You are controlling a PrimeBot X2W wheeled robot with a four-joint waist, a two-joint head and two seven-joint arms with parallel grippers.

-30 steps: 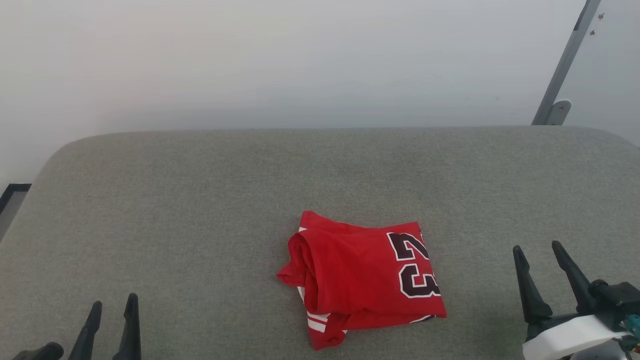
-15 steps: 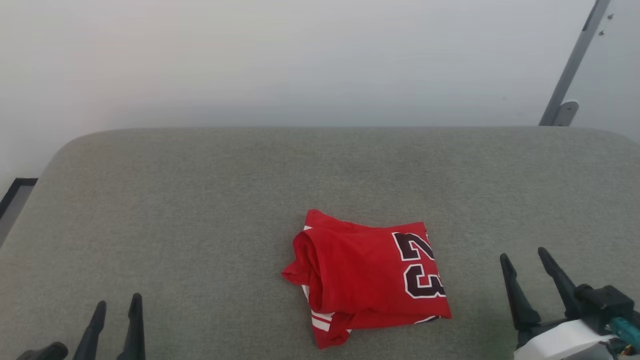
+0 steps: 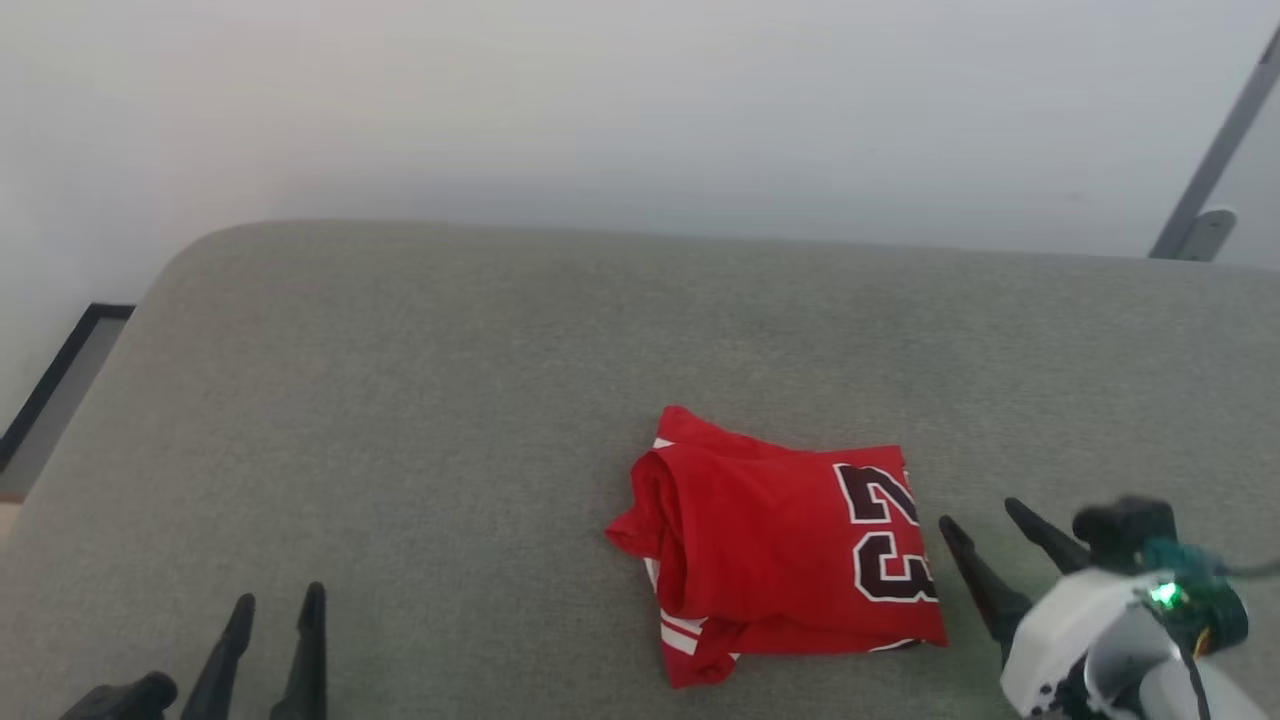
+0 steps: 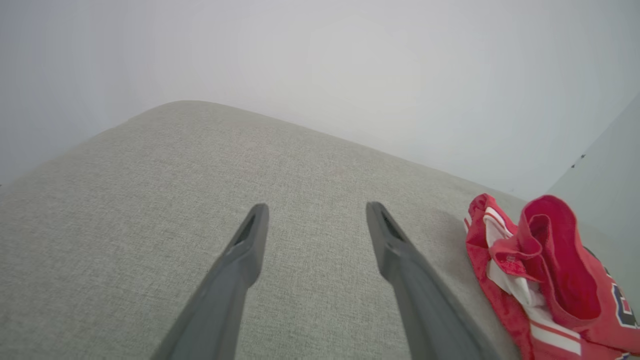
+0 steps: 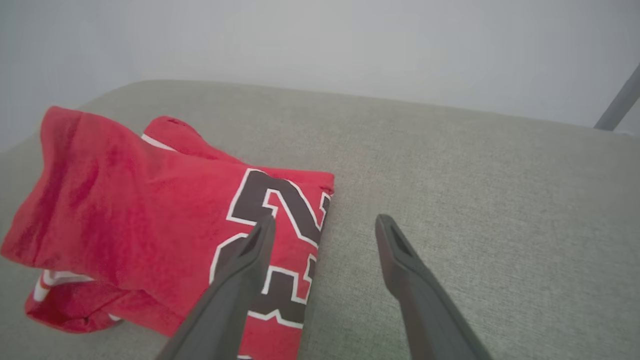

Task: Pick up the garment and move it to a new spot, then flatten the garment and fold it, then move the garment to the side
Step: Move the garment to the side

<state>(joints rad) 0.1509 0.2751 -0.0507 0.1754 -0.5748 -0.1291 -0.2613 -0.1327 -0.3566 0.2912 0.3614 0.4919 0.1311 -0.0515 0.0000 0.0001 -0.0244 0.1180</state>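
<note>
Right end effector (image 3: pixel 975 512) stands with its 2 fingers spread wide and empty; within the last second it has swung in from well to the right of the shirt (image 3: pixel 780 545) to just beside the shirt's right edge, tilting toward it. Part of the shift in the head view is the camera's own turning, since the whole table (image 3: pixel 450 400) has slid across the picture, yet the gap between fingers and cloth has plainly closed; in the right wrist view one finger crosses the printed 23 (image 5: pixel 272 210) while the other hangs over bare table, though whether it touches the cloth I cannot tell; left end effector (image 3: pixel 280 594) is likewise spread wide and empty, low at the near left and well apart from the shirt, much as it was; the shirt lies in a thick, roughly folded bundle on the grey table, right of centre and toward the near edge, a striped white sleeve showing under its near-left corner; nothing is gripped yet, so I judge this the approach for a pick-up at the right edge; the folded state suggests the final move to the side rather than the first.
</note>
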